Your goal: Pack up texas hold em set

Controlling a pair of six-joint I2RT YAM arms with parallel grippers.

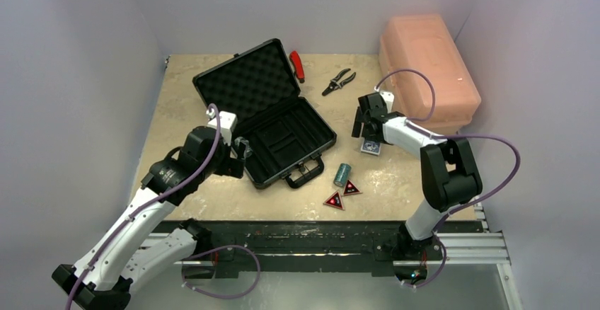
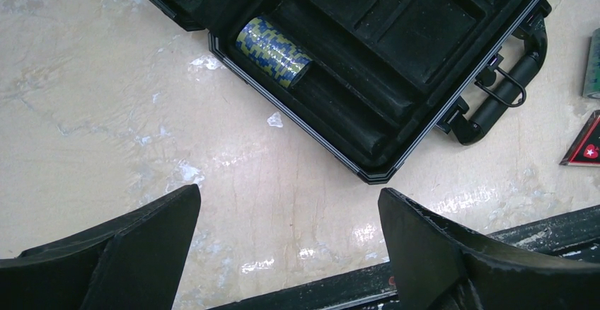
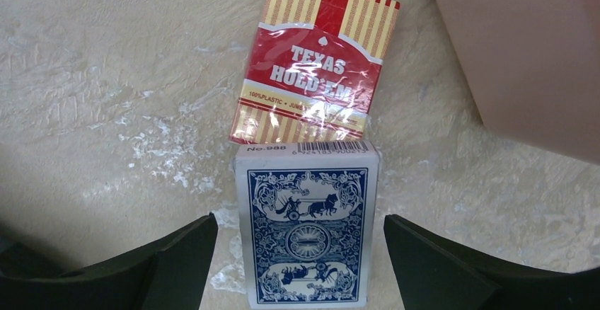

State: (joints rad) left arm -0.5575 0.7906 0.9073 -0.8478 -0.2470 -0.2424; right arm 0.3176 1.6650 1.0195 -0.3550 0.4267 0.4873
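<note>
You are holding the left gripper (image 2: 289, 197) wide open and empty at the bottom of its frame; above it the open briefcase (image 2: 424, 34) is lying with one chip roll (image 2: 274, 50) inside. Your right gripper (image 3: 300, 219) is standing wide open around the blue deck (image 3: 306, 236), touching nothing; the red deck (image 3: 311, 69) is lying just beyond, top centre.

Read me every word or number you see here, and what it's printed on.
"TEXAS HOLD'EM": red deck.
"100%PLASTIC": red deck too; rest of line blurred.
"No.988": blue deck; barcode digits too small.
Red-black triangles: marks too small to read.
</note>
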